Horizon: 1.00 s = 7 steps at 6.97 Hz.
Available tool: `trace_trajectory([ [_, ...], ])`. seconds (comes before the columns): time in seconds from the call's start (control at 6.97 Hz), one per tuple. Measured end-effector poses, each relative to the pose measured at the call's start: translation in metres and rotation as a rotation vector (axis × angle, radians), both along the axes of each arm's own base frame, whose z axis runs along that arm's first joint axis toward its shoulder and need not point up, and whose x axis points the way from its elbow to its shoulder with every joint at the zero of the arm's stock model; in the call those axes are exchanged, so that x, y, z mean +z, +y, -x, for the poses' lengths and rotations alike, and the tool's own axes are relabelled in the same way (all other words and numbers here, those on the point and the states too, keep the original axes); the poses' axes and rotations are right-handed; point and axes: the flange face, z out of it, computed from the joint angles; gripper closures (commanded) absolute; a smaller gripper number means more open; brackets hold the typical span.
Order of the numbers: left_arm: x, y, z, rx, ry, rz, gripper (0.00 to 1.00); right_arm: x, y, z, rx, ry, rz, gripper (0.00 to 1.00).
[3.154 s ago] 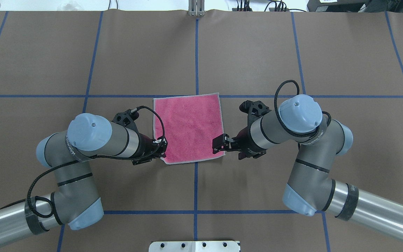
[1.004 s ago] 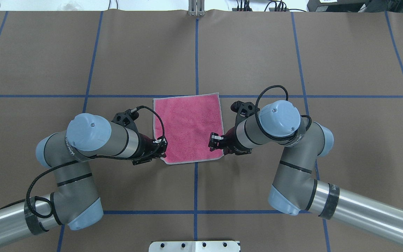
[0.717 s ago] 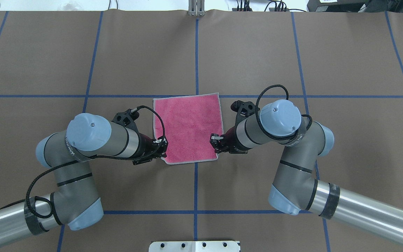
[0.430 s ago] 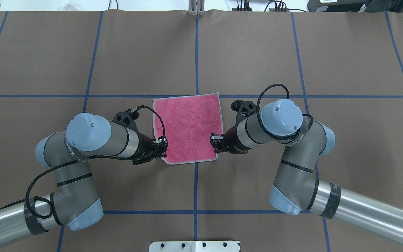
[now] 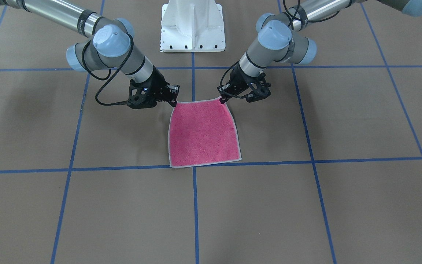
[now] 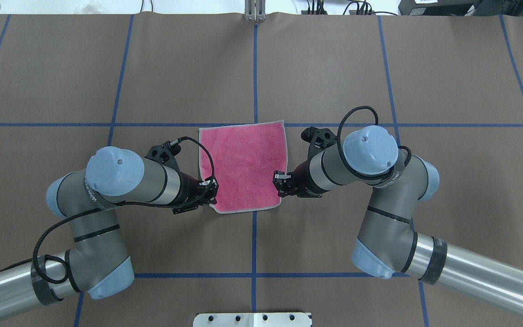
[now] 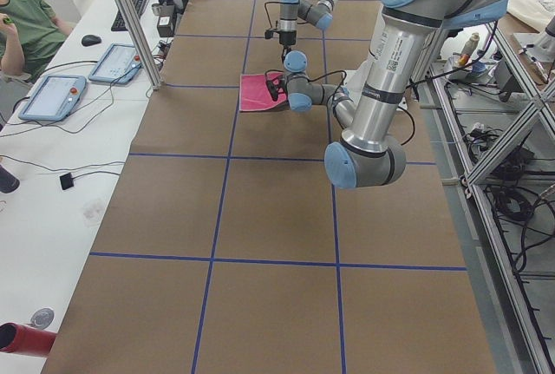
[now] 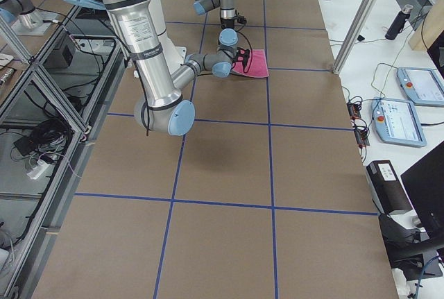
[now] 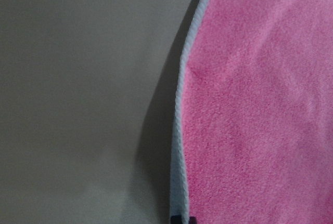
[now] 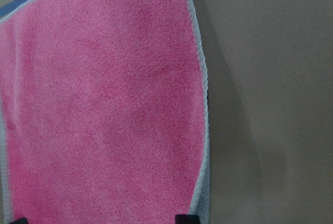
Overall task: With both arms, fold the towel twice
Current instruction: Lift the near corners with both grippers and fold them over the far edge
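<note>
The towel [image 6: 243, 165] lies pink face up on the brown table, and also shows in the front view [image 5: 203, 134]. My left gripper [image 6: 211, 190] is shut on its near left corner, which shows in the front view [image 5: 222, 96]. My right gripper [image 6: 280, 184] is shut on its near right corner, which shows in the front view [image 5: 174, 99]. The near edge is raised slightly off the table and drawn in narrower than the far edge, which lies flat. Both wrist views show the pink cloth [image 9: 260, 109] [image 10: 104, 104] with its light hem and a shadow under the raised edge.
The white bolted pedestal [image 5: 192, 25] stands at the robot's side of the table. Blue tape lines [image 6: 254, 68] grid the brown table cover. A metal post [image 6: 254, 11] stands at the far edge. Tablets [image 7: 52, 96] lie on the operators' side table.
My right gripper moved in onto the towel's near right corner and shut on it. The left arm has not moved.
</note>
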Motion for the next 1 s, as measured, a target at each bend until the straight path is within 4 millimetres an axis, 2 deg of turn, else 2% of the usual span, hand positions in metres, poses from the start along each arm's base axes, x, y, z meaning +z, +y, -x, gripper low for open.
trace_trajectory([
  [0.29,-0.002,-0.017,0.012,-0.029,0.001,-0.006,1.0,0.003,-0.016,-0.009,0.028,0.009,0.006,1.0],
  [0.57,-0.002,-0.049,0.039,-0.068,0.004,-0.005,1.0,0.007,-0.039,-0.018,0.064,0.021,0.012,1.0],
  [0.72,-0.005,-0.063,0.048,-0.084,0.007,-0.003,1.0,0.003,-0.052,-0.017,0.079,0.021,0.012,1.0],
  [1.0,-0.016,-0.093,0.036,-0.107,0.0,0.002,1.0,-0.013,-0.077,-0.01,0.102,0.018,0.009,1.0],
])
